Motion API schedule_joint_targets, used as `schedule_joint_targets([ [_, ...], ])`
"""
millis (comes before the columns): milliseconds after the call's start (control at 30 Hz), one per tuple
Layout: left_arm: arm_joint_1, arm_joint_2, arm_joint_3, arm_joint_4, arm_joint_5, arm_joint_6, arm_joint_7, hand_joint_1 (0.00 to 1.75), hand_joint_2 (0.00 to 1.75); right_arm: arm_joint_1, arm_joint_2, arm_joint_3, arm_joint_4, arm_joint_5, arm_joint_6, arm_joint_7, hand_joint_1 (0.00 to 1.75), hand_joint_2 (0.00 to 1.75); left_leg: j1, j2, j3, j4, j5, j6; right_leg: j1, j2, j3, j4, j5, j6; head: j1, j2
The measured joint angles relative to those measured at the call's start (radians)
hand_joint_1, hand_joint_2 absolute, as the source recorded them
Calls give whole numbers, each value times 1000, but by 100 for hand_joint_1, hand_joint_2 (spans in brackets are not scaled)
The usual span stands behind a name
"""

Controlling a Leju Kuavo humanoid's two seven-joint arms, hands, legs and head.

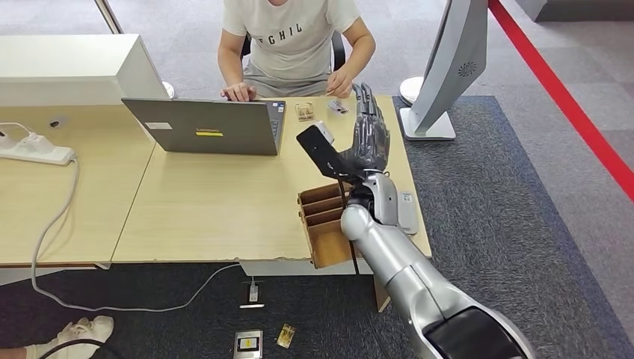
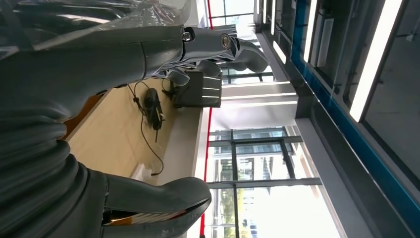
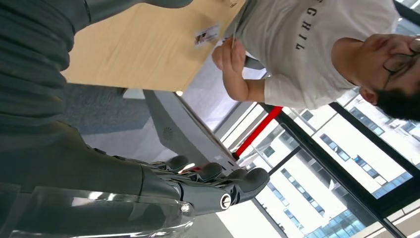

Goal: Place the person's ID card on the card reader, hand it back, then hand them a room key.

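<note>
Brown-toned card [image 1: 304, 112] lies flat on the far edge of the wooden table [image 1: 209, 209], just in front of the seated person [image 1: 291, 37]. A second card [image 1: 338, 107] lies just beside it, close under the person's hand [image 1: 340, 82]. Which of the two is the ID card cannot be told. In the right wrist view one printed card [image 3: 206, 35] lies on the tabletop near that same hand.

Right hand [image 1: 371, 134] is raised above the table's right side, between the cards and a wooden compartment box [image 1: 321, 221]. Its fingers point toward the person. The right wrist view shows the right hand [image 3: 188, 183] with fingers extended and the thumb apart – nothing is held. A black flat part [image 1: 320, 153] juts out beside the wrist; whether it belongs to the arm cannot be told.

Left hand [image 2: 163, 54] is seen in its wrist view with fingers slightly curved and the thumb well apart – nothing is held. Beyond it lie a tabletop, a dark object with a cable [image 2: 152, 106] and a dark box [image 2: 198, 89].

A white flat device [image 1: 406, 211] lies on the table just right of the right forearm. A grey laptop [image 1: 217, 127] stands open facing the person, whose other hand rests at its far edge. A white power strip [image 1: 34, 149] lies on the adjoining table to the left. A white standing panel [image 1: 448, 67] stands on the carpet beyond the table's right corner.
</note>
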Motion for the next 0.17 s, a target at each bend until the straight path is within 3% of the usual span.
schedule_joint_targets([
  [167,1,0,0,0,4,0,0,0,175,118,-53,0,-187,-223,85,-99,0,175,0,0,1,0,0,0,0,0,1,0,0,0,0,0],
])
